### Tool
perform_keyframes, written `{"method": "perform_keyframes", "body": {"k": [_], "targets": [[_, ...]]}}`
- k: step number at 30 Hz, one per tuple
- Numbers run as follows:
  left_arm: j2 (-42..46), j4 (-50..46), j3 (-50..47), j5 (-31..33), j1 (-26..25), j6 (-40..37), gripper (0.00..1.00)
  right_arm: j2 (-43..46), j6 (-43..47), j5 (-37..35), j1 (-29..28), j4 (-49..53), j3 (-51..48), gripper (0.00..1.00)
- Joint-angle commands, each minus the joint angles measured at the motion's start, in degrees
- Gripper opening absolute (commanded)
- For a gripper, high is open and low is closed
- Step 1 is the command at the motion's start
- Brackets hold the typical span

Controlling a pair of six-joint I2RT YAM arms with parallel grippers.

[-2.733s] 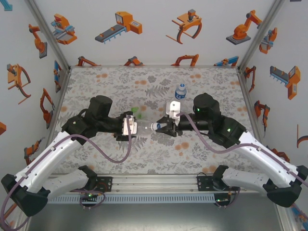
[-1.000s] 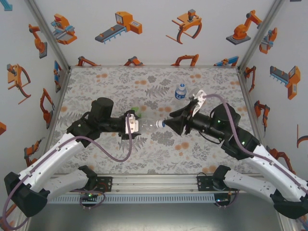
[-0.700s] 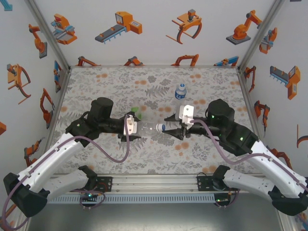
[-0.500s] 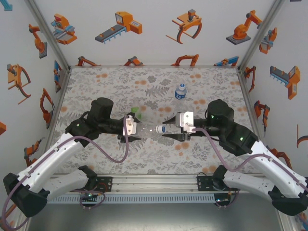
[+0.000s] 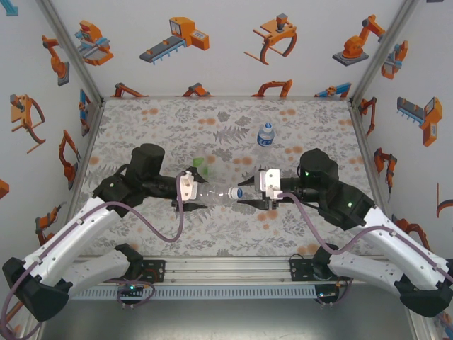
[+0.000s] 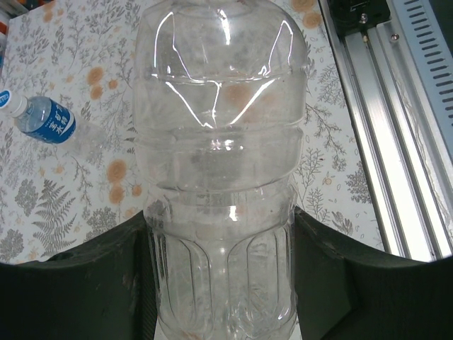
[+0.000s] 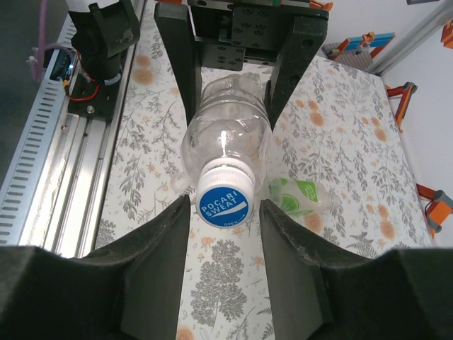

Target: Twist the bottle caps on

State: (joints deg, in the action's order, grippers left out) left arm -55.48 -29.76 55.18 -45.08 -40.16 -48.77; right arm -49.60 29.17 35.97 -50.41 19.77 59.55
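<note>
My left gripper is shut on the base of the plain clear bottle, holding it level above the mat; in the left wrist view the bottle sits between the dark fingers. A white cap with a blue printed top sits on its neck. My right gripper stands open, its fingers on either side of the cap with a small gap on each. The green-tinted bottle lies on the mat behind. The blue-label bottle stands at the back, its cap on.
The floral mat covers the table inside white walls with orange robot prints. An aluminium rail with the arm bases runs along the near edge. Open mat lies at the back left and front right.
The right wrist has turned a little at the cap, and its fingers now stand apart from the cap. The left arm still holds the bottle, hardly moved.
</note>
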Motion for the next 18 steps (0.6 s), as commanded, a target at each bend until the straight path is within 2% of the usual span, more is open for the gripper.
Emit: {"method": "perform_keyframes", "body": {"k": [1,8,11,13,16,18], "targets": [[0.58,-0.95,1.75,-2.7,-0.28,-1.32,0.0,0.43,-0.67,0.08,-0.54,-3.33,-0.92,0.4],[0.29,-1.08,1.77,-2.65,-0.32,-1.5,0.0,0.01,-2.9,1.3,-0.91,-4.9,-1.5,0.37],[-0.15,-1.03,1.82,-2.58,-0.35,-1.58,0.0,-0.14,-6.43,0.35,-1.0,-5.99,-1.75,0.29],[-0.32,-1.09,1.86,-2.48,-0.28,-1.63,0.0,-0.29,-10.91,-1.02,-1.0,-6.93,-2.1,0.24],[-0.41,-1.17,1.75,-2.22,-0.34,-1.95,0.0,-0.4,-22.57,-3.64,-1.09,-9.49,-3.31,0.17],[-0.58,-0.94,1.77,-1.66,-0.27,-1.99,0.0,-0.49,-33.54,-6.73,-1.09,-12.26,-4.79,0.1]]}}
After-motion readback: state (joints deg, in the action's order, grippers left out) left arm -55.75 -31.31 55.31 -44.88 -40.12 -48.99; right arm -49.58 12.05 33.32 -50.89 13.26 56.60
